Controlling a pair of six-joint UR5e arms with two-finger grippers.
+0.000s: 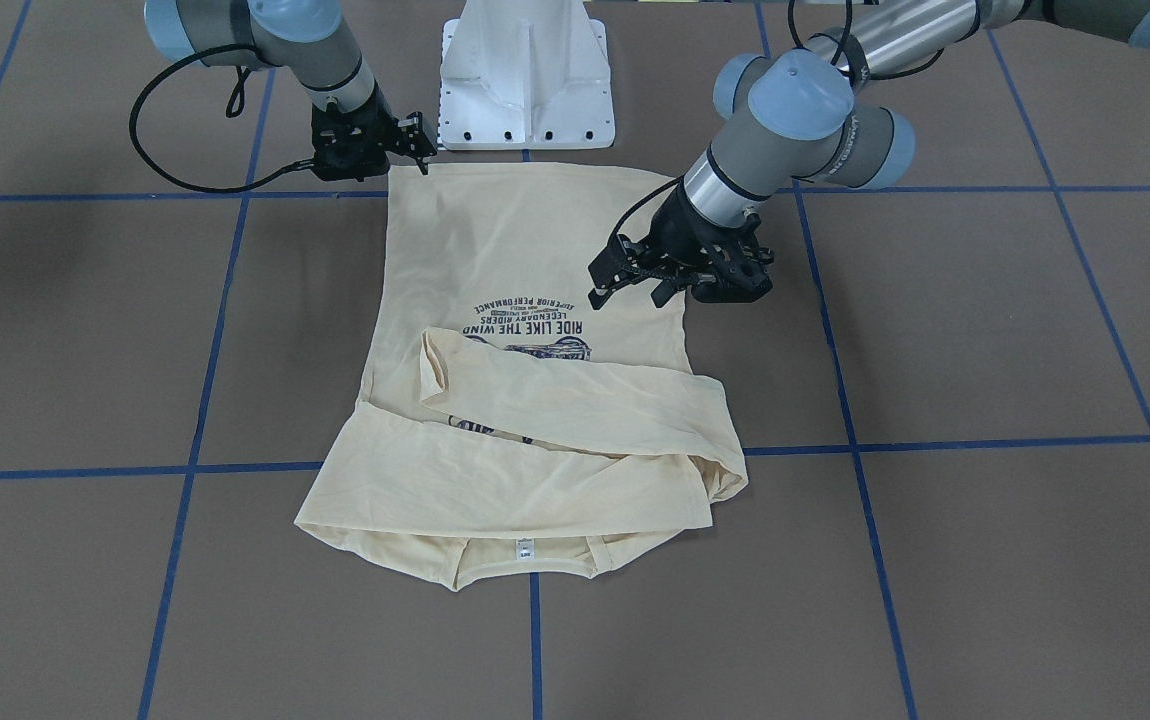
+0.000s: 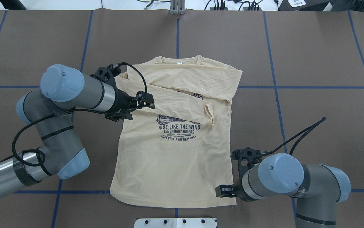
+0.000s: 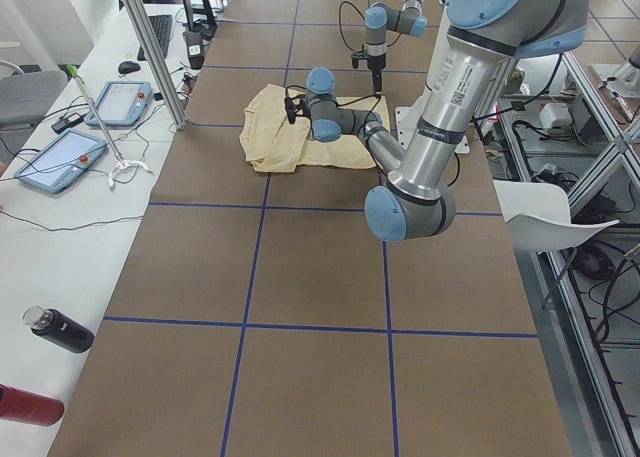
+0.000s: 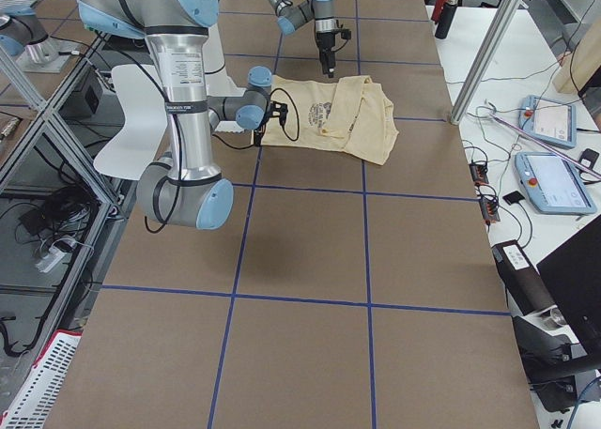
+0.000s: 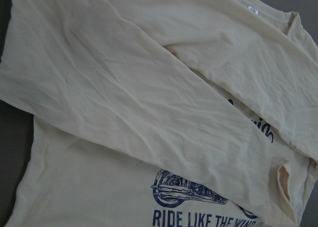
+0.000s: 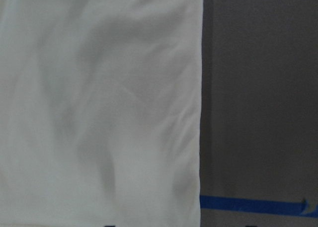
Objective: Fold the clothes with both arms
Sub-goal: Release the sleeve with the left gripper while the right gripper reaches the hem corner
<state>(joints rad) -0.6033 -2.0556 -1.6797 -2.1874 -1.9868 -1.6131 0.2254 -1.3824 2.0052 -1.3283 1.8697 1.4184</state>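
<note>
The cream-yellow shirt [image 2: 175, 158] lies flat and print-up on the brown table, collar and white neck tag [image 2: 179, 62] at the far side. Both sleeves [image 2: 182, 104] are folded across the chest and partly cover the navy print [image 1: 535, 310]. My left gripper [image 2: 146, 101] hovers open over the shirt's left side by the folded sleeve, holding nothing; its wrist view shows mostly shirt [image 5: 124, 88]. My right gripper [image 1: 420, 145] is low at the near right hem corner, open, at the cloth's edge [image 6: 198, 113].
The white pedestal base [image 1: 525, 80] stands just behind the hem. Blue tape lines [image 2: 311, 87] cross the brown table. A side bench holds tablets [image 3: 60, 157] and bottles [image 3: 60, 329]; a metal post [image 3: 150, 47] rises at the table's edge.
</note>
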